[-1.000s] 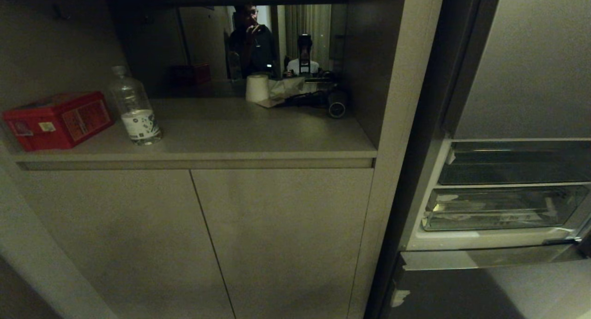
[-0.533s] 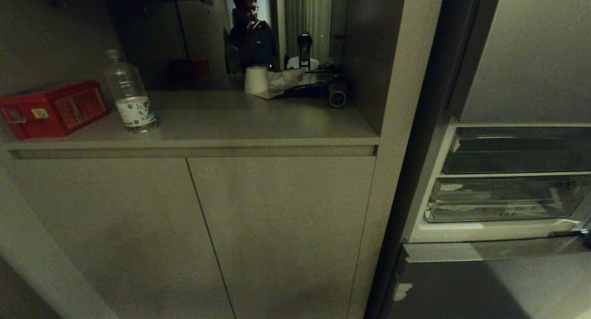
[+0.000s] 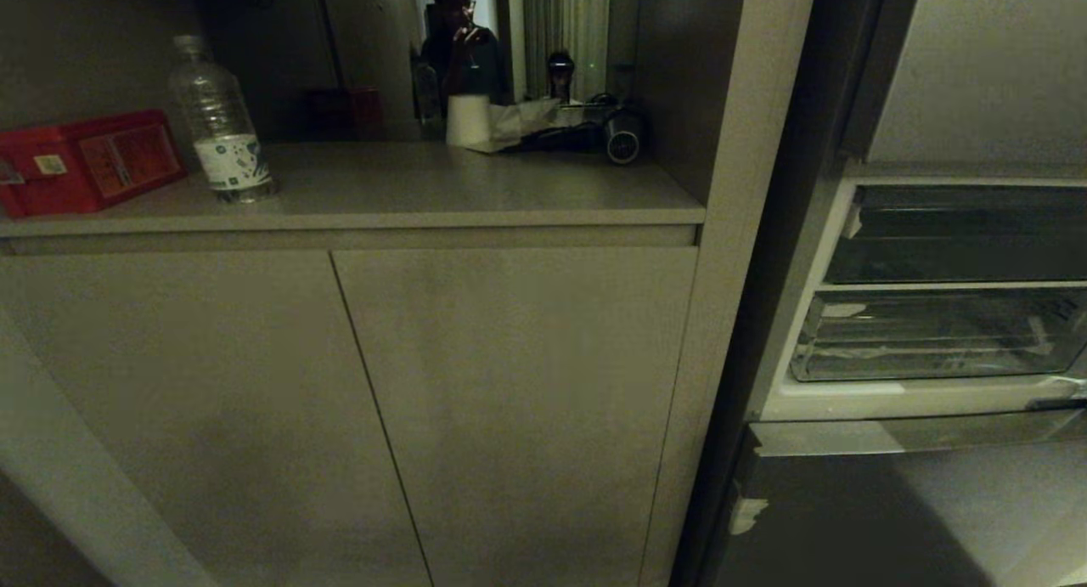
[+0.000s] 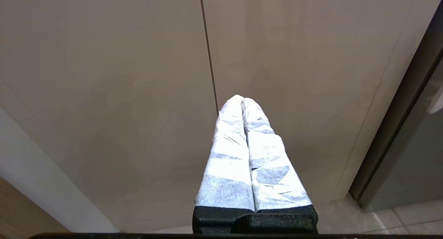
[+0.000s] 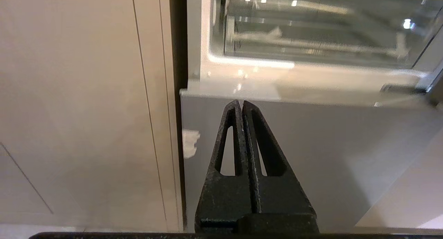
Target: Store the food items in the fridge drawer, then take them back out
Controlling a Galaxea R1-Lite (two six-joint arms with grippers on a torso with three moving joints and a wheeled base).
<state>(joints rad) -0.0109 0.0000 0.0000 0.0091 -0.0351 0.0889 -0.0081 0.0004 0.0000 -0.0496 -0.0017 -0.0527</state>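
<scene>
The fridge drawer (image 3: pixel 934 336) is the clear plastic one at the right, inside the open fridge, under a darker tray-like drawer (image 3: pixel 960 234). It also shows in the right wrist view as the fridge drawer (image 5: pixel 311 35), pushed in; I cannot make out food items inside it. My right gripper (image 5: pixel 240 102) is shut and empty, its black fingers low before the grey lower fridge front (image 5: pixel 311 156). My left gripper (image 4: pixel 243 99), with white-wrapped fingers, is shut and empty before the cabinet doors (image 4: pixel 138 93). Neither arm shows in the head view.
On the counter (image 3: pixel 425 196) stand a red box (image 3: pixel 89 162), a clear bottle (image 3: pixel 216 124), a white cup (image 3: pixel 467 120) and dark clutter at the back. A mirror behind reflects a person. A cabinet side panel (image 3: pixel 739 188) separates the counter from the fridge.
The whole head view has shifted: counter and fridge drawers now sit higher in the picture, so the camera has dropped. Nothing on the counter or in the fridge has moved.
</scene>
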